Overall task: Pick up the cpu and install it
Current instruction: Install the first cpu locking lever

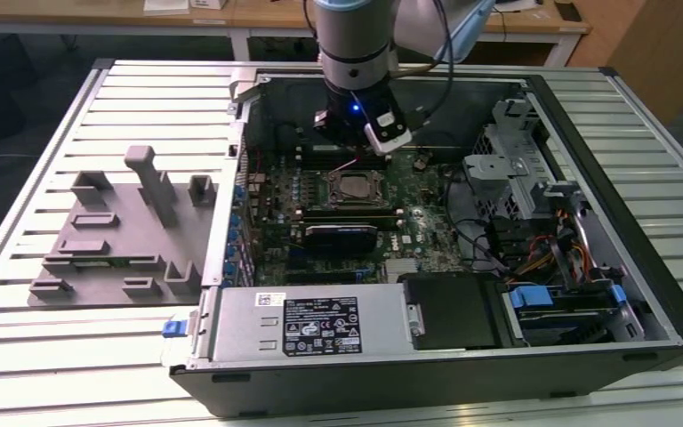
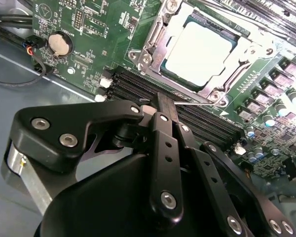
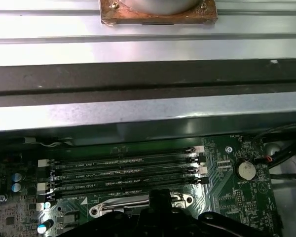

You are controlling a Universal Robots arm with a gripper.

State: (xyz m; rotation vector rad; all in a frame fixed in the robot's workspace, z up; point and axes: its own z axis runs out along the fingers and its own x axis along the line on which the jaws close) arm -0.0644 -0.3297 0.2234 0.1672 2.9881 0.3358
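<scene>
Sitting in its socket (image 2: 197, 49), the cpu (image 2: 200, 49), seemingly seated.

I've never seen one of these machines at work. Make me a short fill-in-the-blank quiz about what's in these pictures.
1. The cpu already lies inside its ____ on the green board.
2. The pincer hovers over the black memory ____ beside it.
3. The grey tray rests ____ the open computer case, on the exterior view's left.

Missing words: socket; slots; outside
</scene>
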